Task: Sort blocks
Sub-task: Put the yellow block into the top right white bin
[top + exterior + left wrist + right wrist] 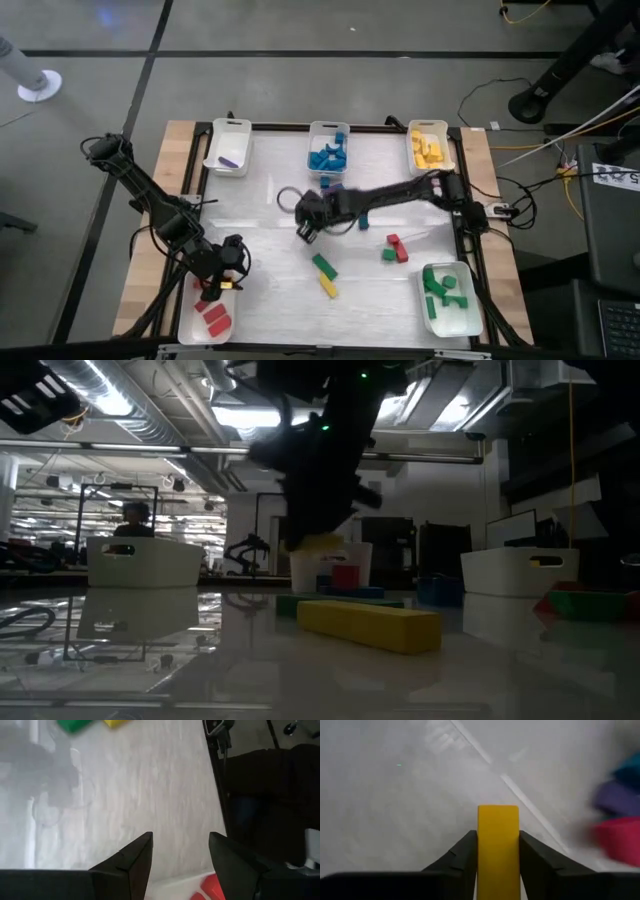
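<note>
My two arms were dark, jointed and slender, looped with thin black cables, and each ended in a gripper, the left gripper (180,860) and the right gripper (497,857), with two matte black wedge-shaped fingers.

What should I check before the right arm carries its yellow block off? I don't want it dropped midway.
1. Right gripper closed on the yellow rectangular block: ok.
2. Block centred between the fingers: ok.
3. Block lifted off the white table: ok.
4. White plastic tray of yellow blocks has room: ok.
5. Left gripper out of the path, open above the white tray of red blocks: ok.
</note>
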Controlling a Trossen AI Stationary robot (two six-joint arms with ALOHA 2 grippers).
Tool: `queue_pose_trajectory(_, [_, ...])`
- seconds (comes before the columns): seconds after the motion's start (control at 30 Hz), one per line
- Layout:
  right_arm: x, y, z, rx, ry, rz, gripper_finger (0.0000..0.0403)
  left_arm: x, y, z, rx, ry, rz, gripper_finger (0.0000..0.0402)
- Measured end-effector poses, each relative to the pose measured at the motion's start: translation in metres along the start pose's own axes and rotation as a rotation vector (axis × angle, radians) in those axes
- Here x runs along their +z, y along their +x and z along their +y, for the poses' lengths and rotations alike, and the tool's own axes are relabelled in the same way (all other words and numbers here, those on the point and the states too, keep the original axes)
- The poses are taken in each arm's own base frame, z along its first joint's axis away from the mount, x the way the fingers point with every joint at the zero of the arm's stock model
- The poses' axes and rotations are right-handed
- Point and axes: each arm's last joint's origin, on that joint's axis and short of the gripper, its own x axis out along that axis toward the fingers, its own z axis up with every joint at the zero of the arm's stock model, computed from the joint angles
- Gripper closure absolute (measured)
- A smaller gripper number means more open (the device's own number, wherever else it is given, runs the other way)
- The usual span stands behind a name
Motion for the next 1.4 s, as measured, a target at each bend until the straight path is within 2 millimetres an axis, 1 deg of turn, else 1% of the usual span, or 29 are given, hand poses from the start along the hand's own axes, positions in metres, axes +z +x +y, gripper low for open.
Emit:
queue_pose_trajectory(0.13, [0.021,-0.020,-0.036,-0.069,0.003,0.037,0.0294,0.001,0.000,0.001,0.046,0.039,-0.036,0.0219])
queue_pose_trajectory(0.27, [0.036,-0.036,-0.076,-0.167,0.022,0.087,0.0278,0.004,0.001,0.004,0.155,0.053,-0.122,0.0219])
queue_pose_trajectory(0.4, [0.045,-0.054,-0.118,-0.282,0.039,0.165,0.0273,0.011,0.009,0.009,0.281,0.073,-0.212,0.0219])
queue_pose_trajectory(0.47, [0.048,-0.062,-0.138,-0.351,0.048,0.200,0.0279,0.017,0.016,0.013,0.329,0.074,-0.244,0.0219])
queue_pose_trajectory(0.6, [0.051,-0.074,-0.176,-0.522,0.046,0.255,0.0291,0.033,0.035,0.021,0.365,0.095,-0.302,0.0219])
queue_pose_trajectory(0.7, [0.051,-0.080,-0.203,-0.620,0.050,0.337,0.0286,0.045,0.053,0.030,0.396,0.139,-0.343,0.0219])
queue_pose_trajectory(0.8, [0.050,-0.085,-0.228,-0.675,0.074,0.436,0.0277,0.056,0.070,0.041,0.432,0.176,-0.379,0.0219])
queue_pose_trajectory(0.9, [0.051,-0.084,-0.251,-0.690,0.109,0.473,0.0278,0.065,0.083,0.054,0.468,0.182,-0.408,0.0219])
queue_pose_trajectory(1.03, [0.045,-0.082,-0.277,-0.680,0.137,0.548,0.0286,0.074,0.091,0.070,0.475,0.133,-0.438,0.0219])
queue_pose_trajectory(1.27, [0.024,-0.072,-0.319,-0.710,0.225,0.678,0.0279,0.085,0.090,0.092,0.406,0.096,-0.437,0.0219])
queue_pose_trajectory(1.4, [0.010,-0.065,-0.337,-0.722,0.264,0.745,0.0278,0.091,0.089,0.102,0.384,0.100,-0.460,0.0219])
